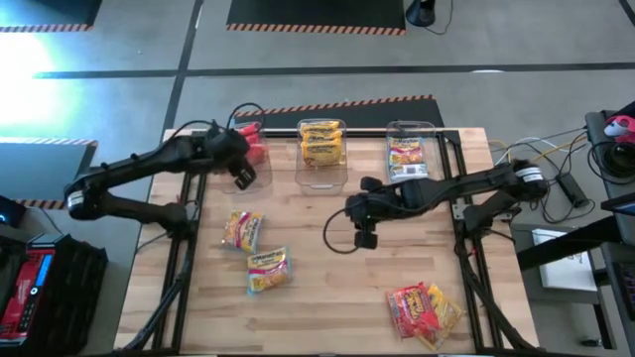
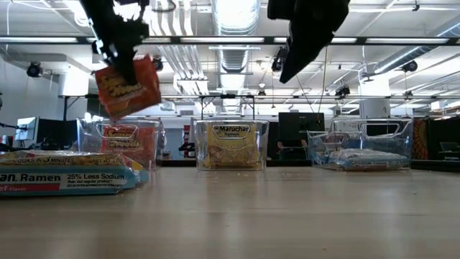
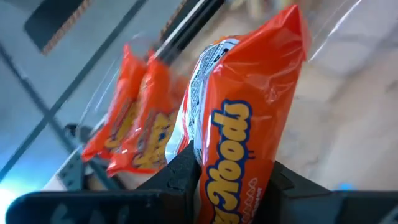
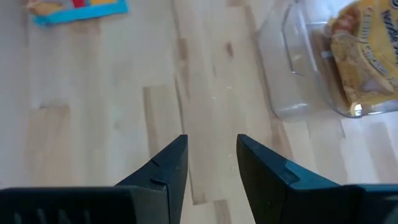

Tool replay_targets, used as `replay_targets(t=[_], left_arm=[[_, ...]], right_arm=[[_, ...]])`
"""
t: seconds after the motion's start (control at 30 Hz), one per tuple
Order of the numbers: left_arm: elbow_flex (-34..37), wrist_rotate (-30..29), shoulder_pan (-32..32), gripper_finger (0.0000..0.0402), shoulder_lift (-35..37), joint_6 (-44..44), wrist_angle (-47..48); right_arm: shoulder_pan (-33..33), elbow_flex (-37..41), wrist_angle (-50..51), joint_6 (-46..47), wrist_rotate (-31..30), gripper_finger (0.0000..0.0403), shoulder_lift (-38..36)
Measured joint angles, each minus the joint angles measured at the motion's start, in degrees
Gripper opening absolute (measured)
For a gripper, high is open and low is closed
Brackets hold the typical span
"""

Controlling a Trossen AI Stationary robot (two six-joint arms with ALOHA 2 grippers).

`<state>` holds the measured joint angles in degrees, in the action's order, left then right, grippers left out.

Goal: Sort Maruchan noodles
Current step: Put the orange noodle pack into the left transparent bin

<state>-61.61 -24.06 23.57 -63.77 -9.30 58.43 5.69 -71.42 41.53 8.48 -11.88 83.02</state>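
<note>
From above, a red ramen packet [image 1: 254,151] is being held by the left gripper [image 1: 244,171] over the left clear bin [image 1: 248,159] at the table's far edge, while the right gripper [image 1: 364,234] is being kept over bare wood near the table's middle. Yellow packets [image 1: 321,141] are lying in the middle bin [image 1: 321,178], multicoloured ones in the right bin [image 1: 409,159], and loose packets [image 1: 256,250] are waiting on the table [image 1: 327,297], with another pile [image 1: 425,311] at the near right. At table height, the red packet [image 2: 129,86] is being carried in the air above the left bin [image 2: 121,142], tilted, with nothing under it. In the left wrist view, the fingers [image 3: 181,177] are being pressed against both flat faces of the packet [image 3: 239,137], with other red packets [image 3: 138,118] already inside the bin beyond. In the right wrist view, the right gripper [image 4: 211,163] is being held parted and empty over the wood. The packet is judged light, crinkly and slippery, with brittle noodles inside; it is probably best pinched across its faces near an edge.
</note>
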Motion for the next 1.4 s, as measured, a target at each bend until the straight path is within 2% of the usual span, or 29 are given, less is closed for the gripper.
replay_targets(t=[0.2,0.57,0.7,0.93,1.17,1.23,1.33,1.4], left_arm=[[2.6,4.3,6.1,0.0077,-3.4,6.3,-0.8],[9.2,7.1,9.2,0.0077,-10.0,11.6,-10.4],[9.6,10.3,10.4,0.0085,-12.8,11.8,-10.7],[9.1,10.3,12.5,0.0104,-16.9,12.8,-10.9],[8.2,14.9,12.7,0.0126,-16.4,13.3,-10.2],[7.9,12.6,12.7,0.0133,-15.9,13.5,-10.5],[7.8,4.8,13.5,0.0140,-15.6,13.5,-10.3],[7.6,2.0,14.0,0.0142,-15.1,13.3,-10.3]], right_arm=[[-3.4,2.3,-3.7,0.1,-0.2,0.0125,-1.1],[-5.5,2.3,-3.3,-0.1,-0.2,0.0125,-1.3],[-5.5,2.3,-2.9,0.7,-0.2,0.0125,-1.3],[-5.5,2.3,-2.6,1.8,0.1,0.0125,-1.3],[-5.5,2.3,-2.4,2.2,0.3,0.0125,-1.3],[-5.5,2.3,-2.4,2.2,0.3,0.0125,-1.3],[-5.5,2.3,-2.5,2.7,0.3,0.0125,-1.3],[-5.5,2.3,-2.7,3.4,0.3,0.0125,-1.3]])
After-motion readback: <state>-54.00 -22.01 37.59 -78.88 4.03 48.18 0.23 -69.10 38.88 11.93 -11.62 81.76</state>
